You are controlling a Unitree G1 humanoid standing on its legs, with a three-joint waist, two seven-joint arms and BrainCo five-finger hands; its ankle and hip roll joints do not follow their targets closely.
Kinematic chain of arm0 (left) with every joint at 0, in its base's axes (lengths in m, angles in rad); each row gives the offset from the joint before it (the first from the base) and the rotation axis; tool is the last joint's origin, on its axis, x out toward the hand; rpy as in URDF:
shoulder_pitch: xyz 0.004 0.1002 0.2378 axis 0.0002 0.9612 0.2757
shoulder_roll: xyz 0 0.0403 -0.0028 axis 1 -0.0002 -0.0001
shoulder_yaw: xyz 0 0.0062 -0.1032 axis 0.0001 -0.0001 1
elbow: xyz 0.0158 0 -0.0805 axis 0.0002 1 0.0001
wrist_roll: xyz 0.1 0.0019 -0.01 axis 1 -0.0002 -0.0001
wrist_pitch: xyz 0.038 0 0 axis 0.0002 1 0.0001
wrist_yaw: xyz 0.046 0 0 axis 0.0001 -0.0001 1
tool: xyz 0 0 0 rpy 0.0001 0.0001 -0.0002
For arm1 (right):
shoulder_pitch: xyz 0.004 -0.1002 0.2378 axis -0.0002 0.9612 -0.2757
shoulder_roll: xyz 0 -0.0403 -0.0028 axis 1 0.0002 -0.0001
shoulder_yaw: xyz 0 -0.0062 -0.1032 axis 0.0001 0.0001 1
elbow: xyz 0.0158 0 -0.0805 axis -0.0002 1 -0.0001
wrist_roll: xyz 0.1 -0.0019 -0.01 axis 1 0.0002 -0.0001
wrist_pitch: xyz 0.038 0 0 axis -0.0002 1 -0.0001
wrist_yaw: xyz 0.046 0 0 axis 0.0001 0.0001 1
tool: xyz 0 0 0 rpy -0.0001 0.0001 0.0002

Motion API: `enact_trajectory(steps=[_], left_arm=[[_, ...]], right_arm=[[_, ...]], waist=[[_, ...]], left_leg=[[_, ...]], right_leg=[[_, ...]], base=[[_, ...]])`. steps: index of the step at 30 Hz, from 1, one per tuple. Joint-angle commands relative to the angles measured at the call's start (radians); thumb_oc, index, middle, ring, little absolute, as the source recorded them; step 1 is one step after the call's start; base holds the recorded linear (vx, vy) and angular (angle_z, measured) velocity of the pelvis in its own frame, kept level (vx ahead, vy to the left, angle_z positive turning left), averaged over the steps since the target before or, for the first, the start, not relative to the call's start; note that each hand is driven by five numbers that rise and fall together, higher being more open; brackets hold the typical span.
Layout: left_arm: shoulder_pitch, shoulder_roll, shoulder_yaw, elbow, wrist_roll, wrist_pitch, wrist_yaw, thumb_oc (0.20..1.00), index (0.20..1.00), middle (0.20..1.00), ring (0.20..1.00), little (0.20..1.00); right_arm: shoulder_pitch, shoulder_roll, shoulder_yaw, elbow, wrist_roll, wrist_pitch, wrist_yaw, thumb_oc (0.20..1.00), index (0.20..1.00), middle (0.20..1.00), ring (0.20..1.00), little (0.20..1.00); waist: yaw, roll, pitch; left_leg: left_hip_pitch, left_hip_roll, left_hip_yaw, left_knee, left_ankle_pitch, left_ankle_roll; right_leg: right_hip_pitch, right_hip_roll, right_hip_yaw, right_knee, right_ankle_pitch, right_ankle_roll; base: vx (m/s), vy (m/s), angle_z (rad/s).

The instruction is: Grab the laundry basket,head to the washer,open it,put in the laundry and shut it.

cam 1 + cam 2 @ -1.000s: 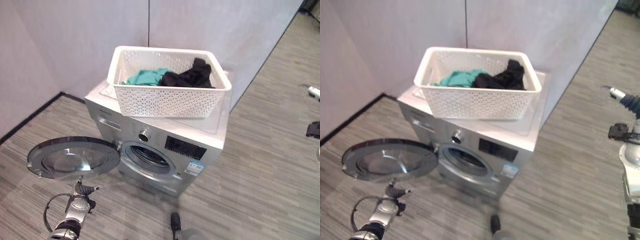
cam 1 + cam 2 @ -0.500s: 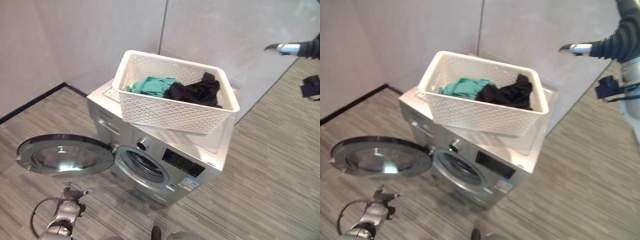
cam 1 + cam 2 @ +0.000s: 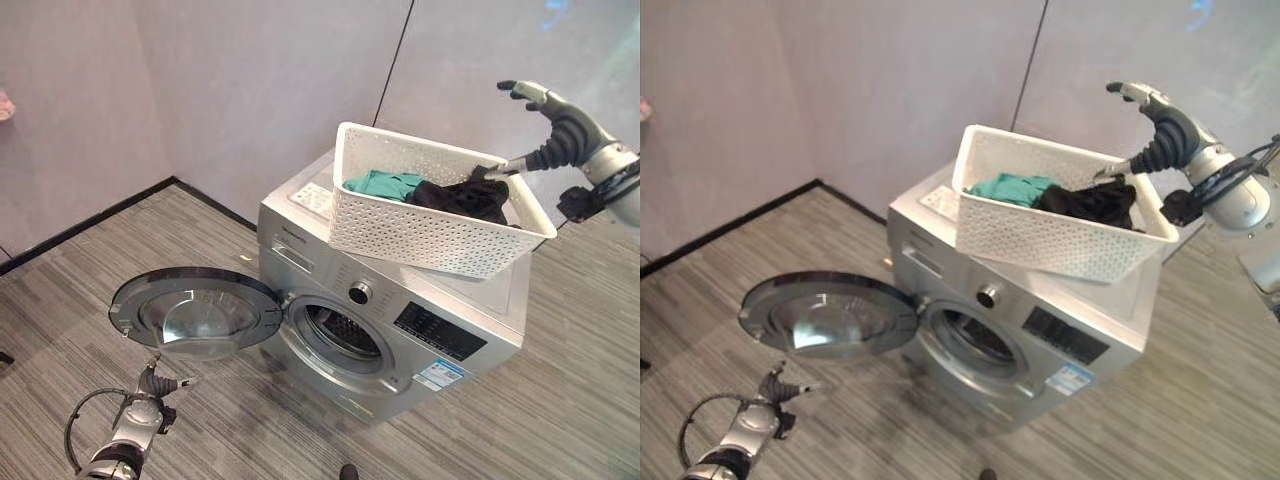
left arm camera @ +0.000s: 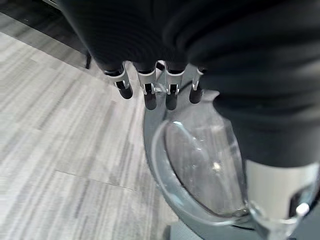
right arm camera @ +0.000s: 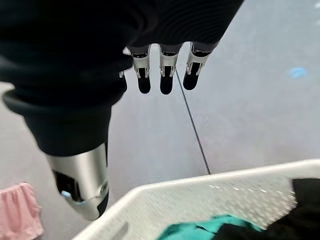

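1. Left eye view: we see the washer (image 3: 400, 320) standing at the centre, its round door (image 3: 195, 312) swung wide open at 9 o'clock of the drum opening (image 3: 340, 335). The white basket (image 3: 430, 215) sits on top of the washer, holding a teal cloth (image 3: 385, 184) at its 9 o'clock side and a black cloth (image 3: 462, 197) at its 3 o'clock side. Our right hand (image 3: 545, 120) hovers at 2 o'clock above the basket's far rim, fingers spread, holding nothing. Our left hand (image 3: 150, 385) hangs low at 7 o'clock, just below the door edge, above the floor (image 3: 60, 300).

2. Right eye view: the same scene; the right hand (image 3: 1150, 110) is raised over the basket's (image 3: 1050, 230) far corner, apart from the black cloth (image 3: 1085, 203).

3. Left wrist view: our left hand's fingers (image 4: 150, 95) point out straight and empty, just over the door's glass bowl (image 4: 200, 165).

4. Right wrist view: our right hand's fingers (image 5: 167, 75) are relaxed and empty above the basket rim (image 5: 200, 192), with the teal cloth (image 5: 200, 231) inside. A pink cloth (image 5: 17, 217) shows near the wall (image 5: 260, 100).
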Motion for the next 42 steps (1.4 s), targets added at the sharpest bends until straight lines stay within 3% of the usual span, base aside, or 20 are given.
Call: enact_trajectory(steps=[1,11,12,13,17,18,24,25,34,36,42], left_arm=[[-0.031,0.014,-0.011,-0.005,-0.015,-0.040,-0.007,1.000,1.000,1.000,1.000,1.000],[-0.031,0.014,-0.010,-0.005,-0.015,-0.040,-0.007,1.000,1.000,1.000,1.000,1.000],[-0.064,0.026,-0.055,0.004,-0.048,-0.051,-0.018,1.000,1.000,1.000,1.000,1.000],[-0.067,0.020,-0.051,-0.010,-0.065,-0.058,-0.015,1.000,1.000,1.000,1.000,1.000],[-0.067,0.013,-0.057,-0.013,-0.080,-0.064,-0.017,1.000,1.000,1.000,1.000,1.000],[-0.067,0.015,-0.066,-0.013,-0.092,-0.069,-0.023,1.000,1.000,1.000,1.000,1.000],[-0.064,0.017,-0.065,-0.003,-0.111,-0.074,-0.033,1.000,1.000,1.000,1.000,1.000],[-0.068,0.023,-0.067,0.008,-0.120,-0.076,-0.036,1.000,1.000,1.000,1.000,1.000],[-0.075,0.027,-0.066,0.036,-0.136,-0.073,-0.038,1.000,1.000,1.000,1.000,1.000],[-0.060,0.032,-0.058,0.038,-0.129,-0.067,-0.055,1.000,1.000,1.000,1.000,1.000],[-0.042,0.021,-0.043,0.044,-0.131,-0.062,-0.069,1.000,1.000,1.000,1.000,1.000]], right_arm=[[-0.093,-0.021,0.023,0.075,0.007,0.008,-0.003,1.000,1.000,1.000,1.000,1.000],[-0.093,-0.021,0.024,0.075,0.007,0.008,-0.003,1.000,1.000,1.000,1.000,1.000],[-0.340,-0.040,0.214,0.354,-0.080,0.039,0.003,1.000,1.000,1.000,1.000,1.000],[-0.467,-0.006,0.306,0.447,-0.099,0.046,-0.005,1.000,1.000,1.000,1.000,1.000],[-0.546,0.045,0.349,0.528,-0.104,0.050,-0.019,1.000,1.000,1.000,1.000,1.000],[-0.593,0.090,0.379,0.601,-0.123,0.060,-0.016,1.000,1.000,1.000,1.000,1.000],[-0.671,0.141,0.451,0.740,-0.179,0.073,-0.003,1.000,1.000,1.000,1.000,1.000],[-0.697,0.169,0.469,0.830,-0.205,0.080,0.004,1.000,1.000,1.000,1.000,1.000],[-0.703,0.196,0.477,0.880,-0.226,0.083,0.004,1.000,1.000,1.000,1.000,1.000],[-0.674,0.160,0.536,0.810,-0.266,0.079,0.069,1.000,1.000,1.000,1.000,1.000],[-0.624,0.088,0.582,0.723,-0.278,0.062,0.122,1.000,1.000,1.000,1.000,1.000]], waist=[[0.004,0.016,-0.008],[0.004,0.016,-0.008],[0.011,0.003,0.016],[0.010,0.012,0.028],[0.015,0.018,0.042],[0.026,0.017,0.051],[0.035,0.021,0.061],[0.045,0.025,0.072],[0.050,0.027,0.077],[0.045,0.022,0.076],[0.036,0.020,0.077]], left_leg=[[0.021,0.074,-0.023,0.026,-0.039,0.003],[0.021,0.074,-0.023,0.026,-0.039,0.003],[-0.021,0.074,-0.052,0.004,-0.025,-0.006],[-0.051,0.080,-0.062,0.004,-0.013,-0.011],[-0.072,0.086,-0.073,0.004,-0.004,-0.014],[-0.090,0.093,-0.083,0.004,0.006,-0.018],[-0.112,0.103,-0.098,0.004,0.018,-0.026],[-0.127,0.112,-0.112,0.004,0.027,-0.033],[-0.143,0.124,-0.121,0.004,0.041,-0.039],[-0.135,0.137,-0.122,0.004,0.046,-0.044],[-0.122,0.144,-0.122,0.004,0.049,-0.048]], right_leg=[[-0.069,-0.033,-0.013,0.037,-0.009,0.013],[-0.069,-0.033,-0.013,0.037,-0.009,0.013],[-0.098,-0.032,-0.037,0.036,-0.010,0.020],[-0.117,-0.029,-0.044,0.035,-0.008,0.018],[-0.130,-0.022,-0.048,0.034,-0.009,0.015],[-0.136,-0.015,-0.054,0.033,-0.014,0.010],[-0.144,-0.005,-0.066,0.038,-0.024,0.004],[-0.148,0.006,-0.072,0.044,-0.035,-0.002],[-0.156,0.020,-0.082,0.049,-0.045,-0.010],[-0.143,0.036,-0.085,0.050,-0.062,-0.019],[-0.137,0.046,-0.083,0.052,-0.072,-0.023]], base=[[0.00,0.000,0.00],[0.00,-0.003,0.00],[-0.08,-0.056,0.01],[-0.10,-0.081,-0.01],[-0.03,-0.040,0.43],[-0.01,-0.044,-0.05],[0.01,-0.050,0.08],[0.01,-0.052,0.08],[0.02,-0.031,0.07],[0.10,-0.070,0.00],[0.04,-0.024,0.01]])
